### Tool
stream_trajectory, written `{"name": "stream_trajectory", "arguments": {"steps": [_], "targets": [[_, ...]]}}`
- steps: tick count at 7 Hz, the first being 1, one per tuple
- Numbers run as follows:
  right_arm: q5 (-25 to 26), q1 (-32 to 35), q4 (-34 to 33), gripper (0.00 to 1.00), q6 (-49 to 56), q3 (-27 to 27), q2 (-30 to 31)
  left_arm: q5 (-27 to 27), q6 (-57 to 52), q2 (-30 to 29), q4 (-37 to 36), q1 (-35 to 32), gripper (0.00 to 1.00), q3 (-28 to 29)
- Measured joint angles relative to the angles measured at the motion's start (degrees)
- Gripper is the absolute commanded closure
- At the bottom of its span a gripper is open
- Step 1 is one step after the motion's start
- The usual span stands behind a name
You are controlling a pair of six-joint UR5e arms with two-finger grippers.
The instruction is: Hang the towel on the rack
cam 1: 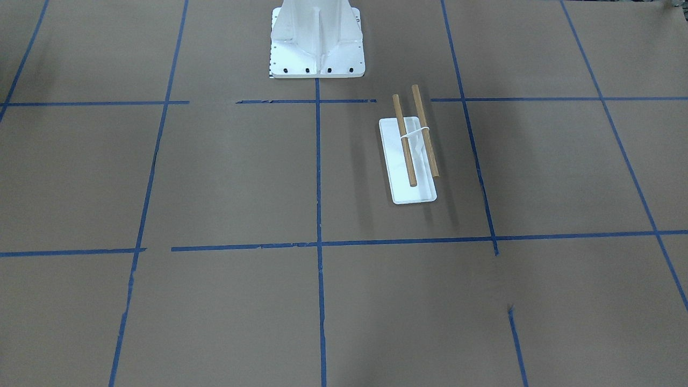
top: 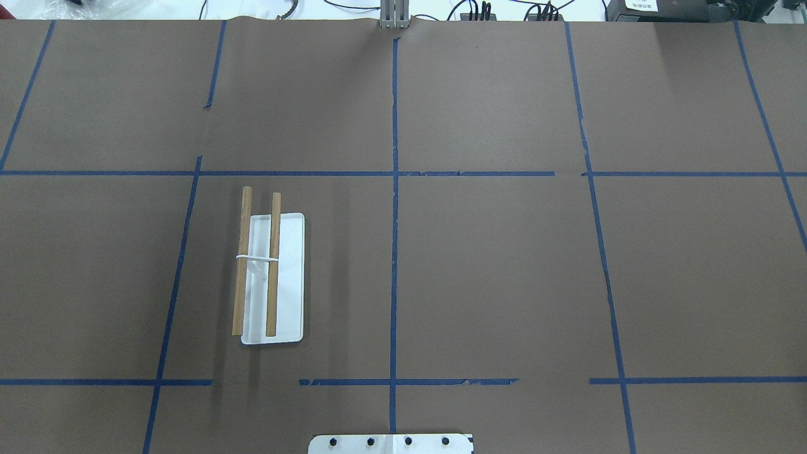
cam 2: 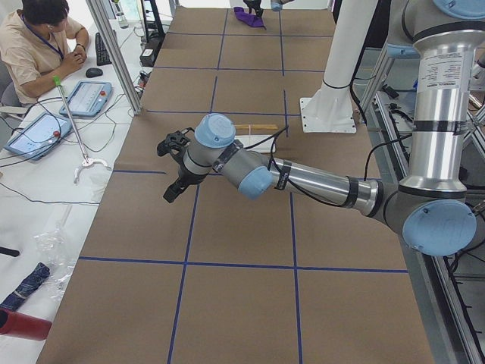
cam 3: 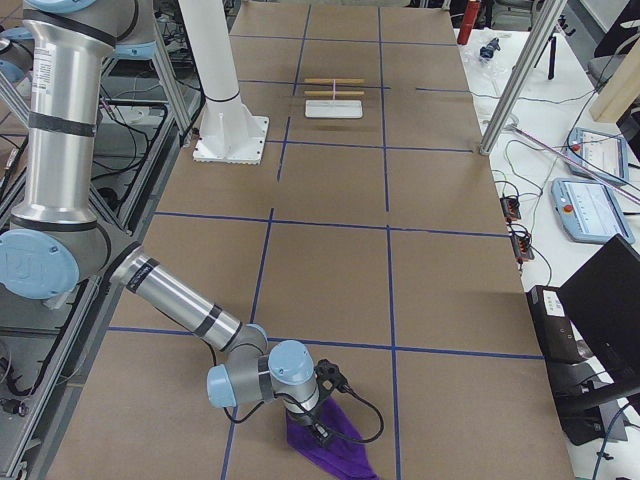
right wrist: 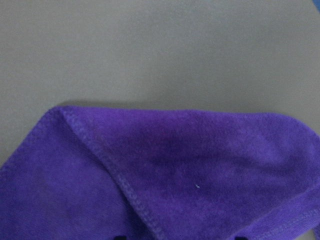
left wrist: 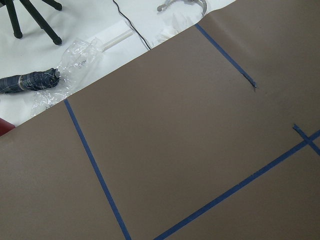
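Note:
The purple towel [cam 3: 338, 452] lies crumpled on the brown table near its end on my right side, far from the rack. It fills the lower part of the right wrist view [right wrist: 175, 170] and shows far off in the exterior left view [cam 2: 248, 17]. My right gripper [cam 3: 320, 430] is down on the towel; it is open, though I cannot tell whether it is closing. The rack [cam 1: 407, 161], a white tray with two wooden rods, stands empty on my left half [top: 287, 277] [cam 3: 334, 105]. My left gripper [cam 2: 173, 163] hovers over bare table beyond the rack; I cannot tell its state.
The white ribbed pedestal [cam 1: 317, 43] stands at the robot's side of the table [cam 3: 225, 110]. An operator [cam 2: 38, 45] sits at a desk past the far edge. A folded umbrella in plastic [left wrist: 30, 82] lies off the table's left end.

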State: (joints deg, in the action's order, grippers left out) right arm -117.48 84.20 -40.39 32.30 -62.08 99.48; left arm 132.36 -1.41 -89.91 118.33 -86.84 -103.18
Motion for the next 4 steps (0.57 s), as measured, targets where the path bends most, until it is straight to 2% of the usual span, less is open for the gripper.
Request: {"name": "stream_trajectory", "arguments": {"steps": [2, 3, 4], "targets": [[0.34, 0.0, 0.04, 0.3, 0.11, 0.57, 0.12, 0.0, 0.0, 0.0, 0.13, 0.0, 0.0, -0.03], [0.41, 0.0, 0.0, 0.44, 0.1, 0.88, 0.1, 0.0, 0.0, 0.0, 0.14, 0.0, 0.0, -0.06], [0.46, 0.0, -0.05, 0.77, 0.09, 1.13, 0.06, 0.0, 0.0, 0.0, 0.14, 0.0, 0.0, -0.07]]}}
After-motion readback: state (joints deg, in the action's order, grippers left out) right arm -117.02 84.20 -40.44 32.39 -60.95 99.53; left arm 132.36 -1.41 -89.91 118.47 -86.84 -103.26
